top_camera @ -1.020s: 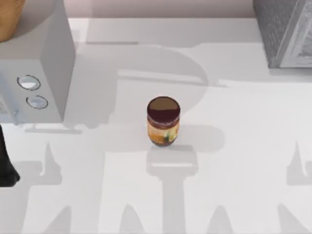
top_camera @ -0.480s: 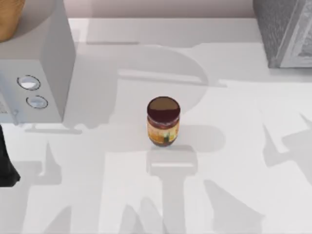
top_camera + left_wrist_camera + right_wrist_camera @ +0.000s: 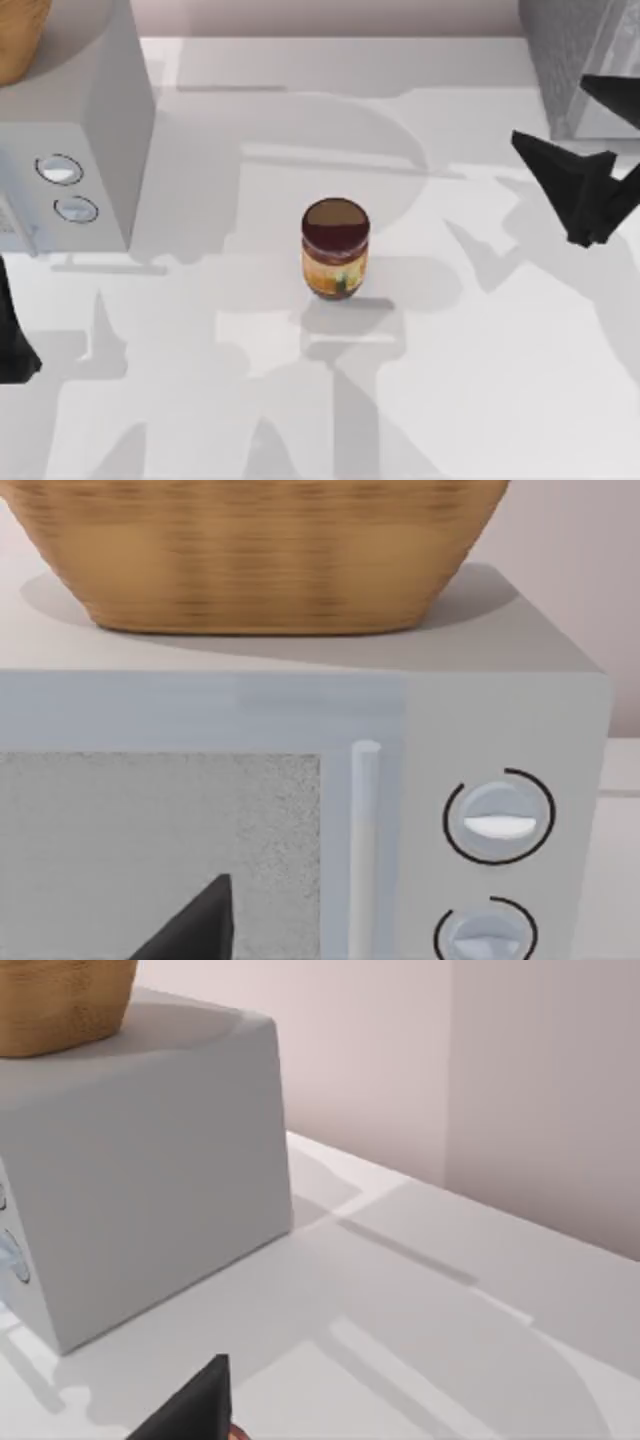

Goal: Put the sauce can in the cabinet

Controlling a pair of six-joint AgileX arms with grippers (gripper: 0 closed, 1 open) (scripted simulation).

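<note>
While sauce can (image 3: 335,248) stands alone, microwave (image 3: 75,150) sits left.

The top view looks down at a slant on the counter (image 3: 480,380). The left wrist view faces the microwave's (image 3: 300,810) front from close by. The right wrist view looks across the counter at that microwave's side from farther off.
</note>
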